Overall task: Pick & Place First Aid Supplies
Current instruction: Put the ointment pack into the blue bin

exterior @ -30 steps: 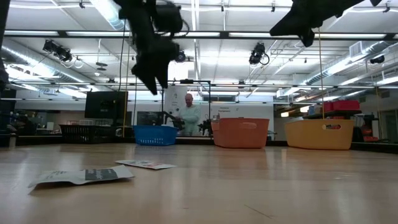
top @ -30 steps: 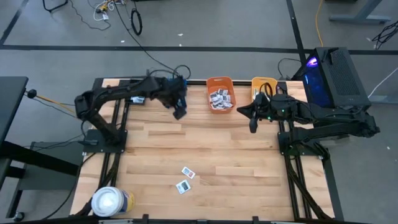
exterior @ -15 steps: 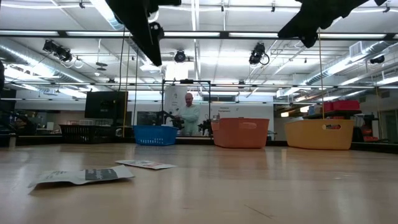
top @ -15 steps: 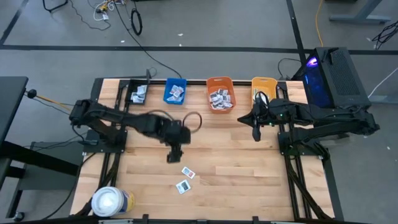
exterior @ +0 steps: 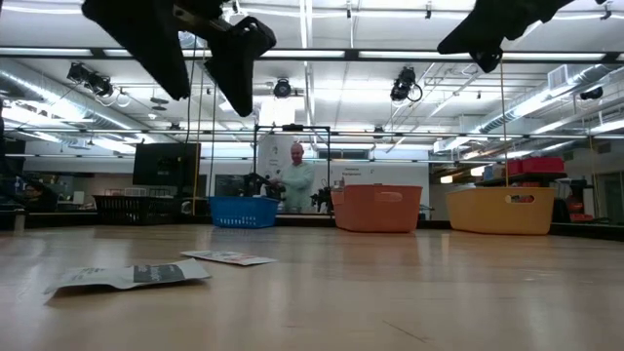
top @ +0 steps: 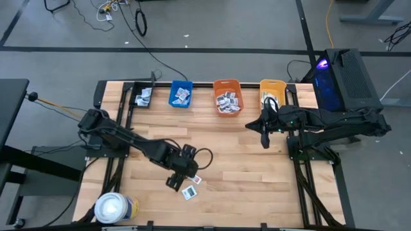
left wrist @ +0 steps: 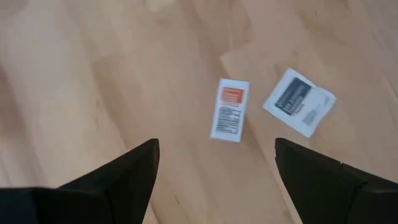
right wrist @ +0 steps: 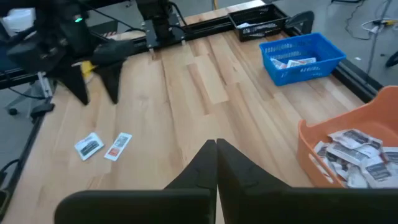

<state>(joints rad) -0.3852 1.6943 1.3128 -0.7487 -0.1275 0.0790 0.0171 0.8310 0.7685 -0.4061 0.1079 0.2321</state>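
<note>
We are at the reach step: our left gripper (top: 174, 182) hangs over the near middle of the table (top: 257, 160) with its fingers (left wrist: 118, 180) spread wide and nothing between them, just left of the two loose packets. The red-print packet (left wrist: 229, 109) and the dark-print packet (left wrist: 298, 102) lie flat on the wood, close together but apart. Our right gripper (top: 264, 136) waits at the far right, near the yellow bin (top: 272, 85), fingers pressed together and empty. More packets already sit in the orange bin (top: 226, 83) and blue bin (top: 182, 102) along the far edge. Next, we judge, the left gripper must centre over one packet, descend until the fingertips straddle it, and close; thin flat packets may slip.
</note>
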